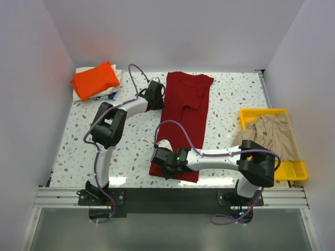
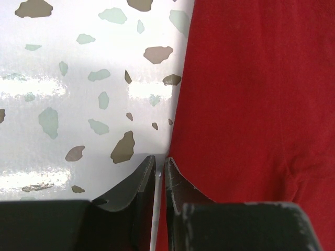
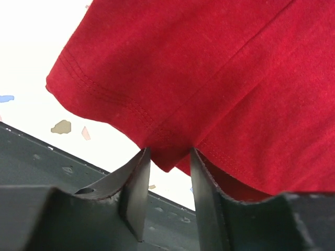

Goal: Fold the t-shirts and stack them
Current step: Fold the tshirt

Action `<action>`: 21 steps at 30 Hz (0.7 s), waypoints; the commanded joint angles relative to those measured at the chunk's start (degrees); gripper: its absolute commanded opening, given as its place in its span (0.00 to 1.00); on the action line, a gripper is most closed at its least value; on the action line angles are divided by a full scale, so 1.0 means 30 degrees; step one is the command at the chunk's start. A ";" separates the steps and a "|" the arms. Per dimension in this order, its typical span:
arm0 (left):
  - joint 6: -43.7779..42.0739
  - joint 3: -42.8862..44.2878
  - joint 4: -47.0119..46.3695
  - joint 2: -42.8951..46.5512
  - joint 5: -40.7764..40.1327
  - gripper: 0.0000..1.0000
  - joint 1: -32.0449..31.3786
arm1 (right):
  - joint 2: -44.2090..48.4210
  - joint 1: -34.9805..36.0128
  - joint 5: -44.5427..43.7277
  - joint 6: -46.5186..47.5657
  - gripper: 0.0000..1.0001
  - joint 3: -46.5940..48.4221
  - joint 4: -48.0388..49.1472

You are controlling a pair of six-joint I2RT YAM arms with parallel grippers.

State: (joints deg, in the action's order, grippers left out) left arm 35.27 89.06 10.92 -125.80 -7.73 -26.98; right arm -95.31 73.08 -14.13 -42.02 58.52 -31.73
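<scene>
Your dark red t-shirt point(image 1: 184, 112) lies flat in the middle of the speckled table point(image 1: 230, 104). It is a long strip running from the far side down to the near edge, slightly slanted, with a loose fold near its far end.

Your left gripper point(image 1: 159, 97) sits at the strip's left edge, toward the far end. In the left wrist view its jaws are almost together, with only a thin slit between them that shows pale table. One finger point(image 2: 180, 193) lies over the red cloth point(image 2: 251, 104) and the other point(image 2: 133, 188) over bare table. You cannot tell whether any cloth is caught.

Your right gripper point(image 1: 161, 161) is at the shirt's near left corner. In the right wrist view its jaws stand apart, with the stitched hem corner point(image 3: 209, 68) dipping between them. You cannot tell whether they press on it.

Well apart from this, in the far left corner, you have the bright orange t-shirt point(image 1: 95, 79) folded on top of a whitish t-shirt point(image 1: 78, 95).

On the right, the beige t-shirt point(image 1: 269, 133) lies crumpled in the yellow plastic tray point(image 1: 296, 170), spilling over its left rim.
</scene>
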 commanded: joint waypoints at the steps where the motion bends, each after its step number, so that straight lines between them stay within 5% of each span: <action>1: -0.0652 -0.0154 0.1429 -0.1309 -0.0354 0.18 0.0352 | 0.0683 0.0074 -0.0797 -0.0407 0.41 -0.0230 -0.0294; 9: -0.0593 -0.0183 0.1400 -0.1427 -0.0266 0.17 0.0410 | 0.0187 0.0133 -0.0622 -0.0436 0.38 -0.0230 0.0028; 14: -0.0623 -0.0213 0.1429 -0.1398 -0.0325 0.17 0.0439 | 0.0800 0.0103 -0.0885 -0.0554 0.14 -0.0230 -0.0293; 21: -0.0652 0.0050 0.1546 -0.1573 -0.0296 0.15 0.0615 | 0.2265 0.0133 -0.0827 -0.0788 0.02 -0.0959 -0.0968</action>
State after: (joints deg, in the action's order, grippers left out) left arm 35.27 89.58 10.46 -126.34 -7.62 -26.52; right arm -92.86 73.12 -14.76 -42.92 57.17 -33.15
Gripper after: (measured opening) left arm 0.150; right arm 0.034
